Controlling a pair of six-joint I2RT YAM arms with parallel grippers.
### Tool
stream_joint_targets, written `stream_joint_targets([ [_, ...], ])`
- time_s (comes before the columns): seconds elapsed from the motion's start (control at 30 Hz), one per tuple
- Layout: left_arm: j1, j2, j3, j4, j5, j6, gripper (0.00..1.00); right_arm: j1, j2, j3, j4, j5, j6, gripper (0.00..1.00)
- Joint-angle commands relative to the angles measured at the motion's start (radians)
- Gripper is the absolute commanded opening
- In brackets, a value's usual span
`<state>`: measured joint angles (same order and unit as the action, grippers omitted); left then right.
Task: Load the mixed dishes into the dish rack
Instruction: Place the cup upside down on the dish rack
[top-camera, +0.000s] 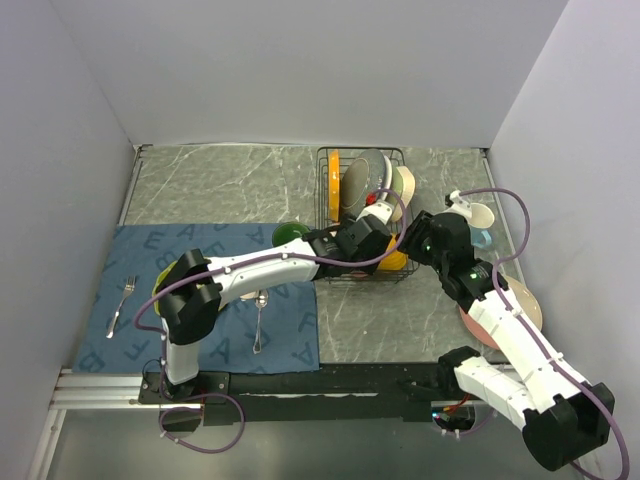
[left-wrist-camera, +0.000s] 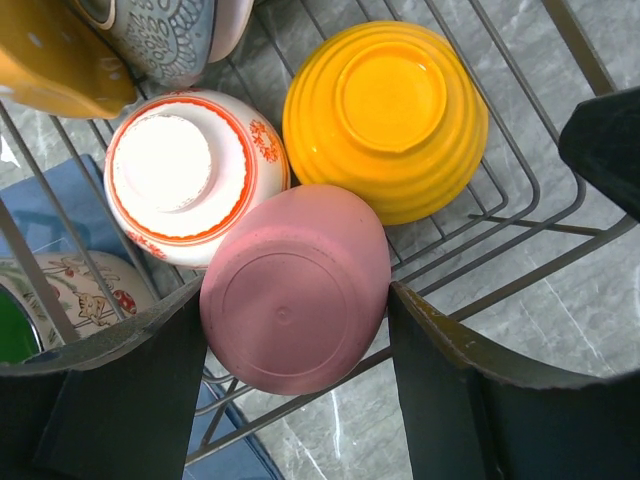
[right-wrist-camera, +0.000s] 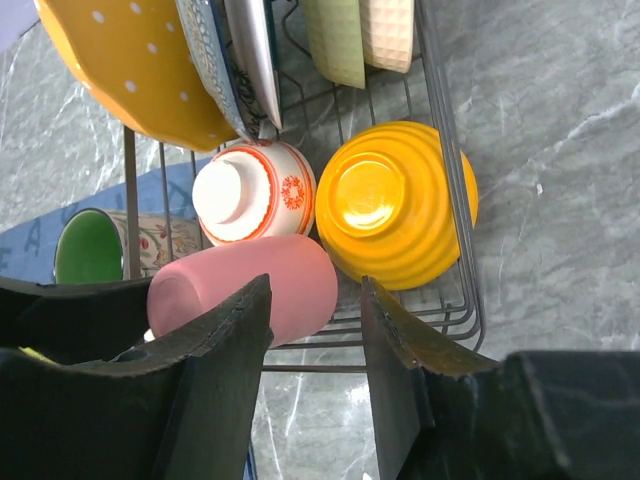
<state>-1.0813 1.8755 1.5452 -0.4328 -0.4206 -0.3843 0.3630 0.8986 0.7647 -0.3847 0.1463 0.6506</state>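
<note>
Pink cup (left-wrist-camera: 295, 285) base-up in dish rack (top-camera: 360, 150), clasped by left gripper (left-wrist-camera: 297, 300), right gripper (right-wrist-camera: 315, 290) parted, empty, near orange bowl (right-wrist-camera: 395, 205)

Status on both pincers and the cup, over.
Left pincer closed on pink cup, in rack. Right pincer open, empty, close by. Yellow bowl, patterned bowl crowd it.

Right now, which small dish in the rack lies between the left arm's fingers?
The pink cup; the yellow bowl and red-patterned white bowl sit beyond it.
</note>
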Motion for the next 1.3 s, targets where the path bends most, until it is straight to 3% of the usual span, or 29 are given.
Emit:
stream_joint_targets([
  [0.0, -0.023, 0.011, 0.039, -0.046, -0.05, -0.016, 0.09, -0.002, -0.018, -0.007, -0.008, 0.024, 0.017, 0.49],
  [0.13, -0.026, 0.016, 0.036, -0.05, -0.064, -0.024, 0.17, -0.001, -0.02, -0.011, -0.011, 0.026, 0.018, 0.49],
  [0.17, -0.028, 0.017, 0.036, -0.052, -0.088, -0.031, 0.09, -0.004, -0.023, -0.013, -0.016, 0.032, 0.023, 0.49],
  [0.37, -0.029, 0.008, 0.016, -0.02, -0.125, -0.054, 0.01, -0.004, -0.032, -0.022, -0.011, 0.039, 0.027, 0.49],
  [0.6, -0.035, -0.019, -0.031, 0.054, -0.205, -0.094, 0.01, -0.004, -0.041, -0.039, -0.003, 0.042, 0.032, 0.48],
  [0.83, -0.038, 0.022, -0.01, 0.035, -0.147, -0.106, 0.01, -0.007, -0.038, -0.042, -0.005, 0.041, 0.032, 0.47],
  [1.03, -0.046, 0.024, -0.037, 0.039, -0.129, -0.116, 0.2, -0.007, -0.041, -0.053, -0.006, 0.039, 0.034, 0.47],
  [1.13, -0.051, 0.024, -0.053, 0.051, -0.118, -0.119, 0.34, -0.009, -0.043, -0.057, -0.005, 0.038, 0.037, 0.47],
  [1.17, -0.052, 0.027, -0.053, 0.046, -0.119, -0.119, 0.44, -0.009, -0.041, -0.058, -0.005, 0.036, 0.035, 0.47],
  [1.27, -0.057, 0.033, -0.042, 0.037, -0.132, -0.119, 0.55, -0.009, -0.041, -0.059, -0.006, 0.036, 0.037, 0.47],
])
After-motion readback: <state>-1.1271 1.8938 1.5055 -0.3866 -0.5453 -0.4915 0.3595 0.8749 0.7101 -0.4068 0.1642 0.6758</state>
